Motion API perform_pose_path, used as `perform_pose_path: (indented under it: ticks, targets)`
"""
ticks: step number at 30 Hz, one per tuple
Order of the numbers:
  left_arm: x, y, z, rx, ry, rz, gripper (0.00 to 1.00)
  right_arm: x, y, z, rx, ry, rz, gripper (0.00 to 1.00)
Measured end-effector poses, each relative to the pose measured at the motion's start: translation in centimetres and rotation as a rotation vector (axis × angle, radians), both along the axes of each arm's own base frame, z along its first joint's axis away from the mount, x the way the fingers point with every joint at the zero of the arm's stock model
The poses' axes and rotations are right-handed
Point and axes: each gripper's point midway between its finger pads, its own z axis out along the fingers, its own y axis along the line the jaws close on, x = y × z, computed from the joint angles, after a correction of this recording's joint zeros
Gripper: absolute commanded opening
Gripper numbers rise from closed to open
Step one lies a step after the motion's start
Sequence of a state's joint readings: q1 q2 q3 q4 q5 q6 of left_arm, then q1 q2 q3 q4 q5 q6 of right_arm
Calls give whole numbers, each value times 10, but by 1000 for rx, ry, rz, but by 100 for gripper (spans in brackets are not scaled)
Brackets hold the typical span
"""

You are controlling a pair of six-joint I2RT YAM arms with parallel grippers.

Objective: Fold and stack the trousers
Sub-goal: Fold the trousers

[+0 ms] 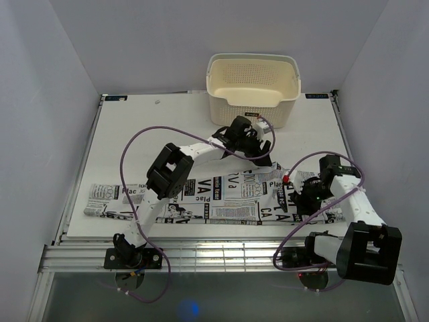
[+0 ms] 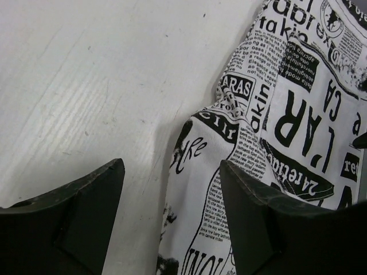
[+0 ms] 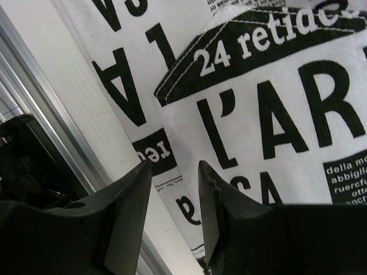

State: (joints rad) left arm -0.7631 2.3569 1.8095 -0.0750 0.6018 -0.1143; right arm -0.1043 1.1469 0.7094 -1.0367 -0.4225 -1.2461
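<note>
Trousers [image 1: 221,200] lie flat and folded in half lengthwise across the lower middle of the counter [image 1: 167,121], left claw [image 2: 172,172] wide over their upper-right edge, right claw [image 3: 175,172] narrow and seemingly empty at the lower-right end; next, probably pinch both edges for another fold.

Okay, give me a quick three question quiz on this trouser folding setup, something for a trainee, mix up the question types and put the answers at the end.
1. True or false: the trousers lie inside the basket.
2. Multiple choice: in its own wrist view, the left end effector is A) shut on the basket rim, B) open, one finger over bare table and one over cloth, C) shut on a trouser leg.
3. Fill the blank: the basket stands at the ___ edge of the table.
Key: 1 false, they are folded lengthwise on the table; 2 B; 3 far.
</note>
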Motion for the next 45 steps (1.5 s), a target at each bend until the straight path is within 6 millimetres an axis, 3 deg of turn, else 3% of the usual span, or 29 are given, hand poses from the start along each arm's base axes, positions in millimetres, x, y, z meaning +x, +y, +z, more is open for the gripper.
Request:
perform_pose_path:
  ticks: [4, 8, 9, 11, 16, 17, 24, 31, 34, 36, 39, 41, 45]
  targets:
    - [-4, -2, -26, 12, 63, -8, 71, -4, 6, -8, -2, -14, 52, 45]
    - [-6, -7, -25, -11, 84, -19, 62, -13, 12, -16, -6, -7, 96, 45]
    - [-7, -7, -26, -13, 91, -20, 51, -14, 12, -19, -10, -3, 102, 44]
    - [-9, -7, -27, -14, 108, -22, 40, -18, 10, -26, -26, 5, 110, 40]
    - [-13, -8, -37, -14, 136, -37, 0, -22, 0, -39, -88, 17, 111, 33]
    - [-14, -8, -39, -15, 140, -43, 0, -22, -1, -40, -96, 14, 111, 31]
    - [-13, -5, -40, -24, 116, -53, 0, -21, -3, -41, -108, -14, 112, 26]
    - [13, 8, -34, -3, 72, -8, 0, -19, -4, -42, -118, -36, 114, 17]
    - [21, 12, -29, 0, 45, -17, 53, -17, -5, -41, -122, -46, 116, 17]
    - [27, 16, -29, 14, 27, -7, 73, -17, -6, -41, -126, -43, 112, 21]
    - [34, 29, -22, 49, 14, 12, 75, -14, -8, -39, -135, -16, 96, 32]
    - [36, 42, -10, 71, 6, 21, 75, -10, -10, -34, -144, 13, 76, 46]
    - [22, 103, 38, 117, 6, 66, 74, 30, -5, 0, -119, -35, 28, 60]
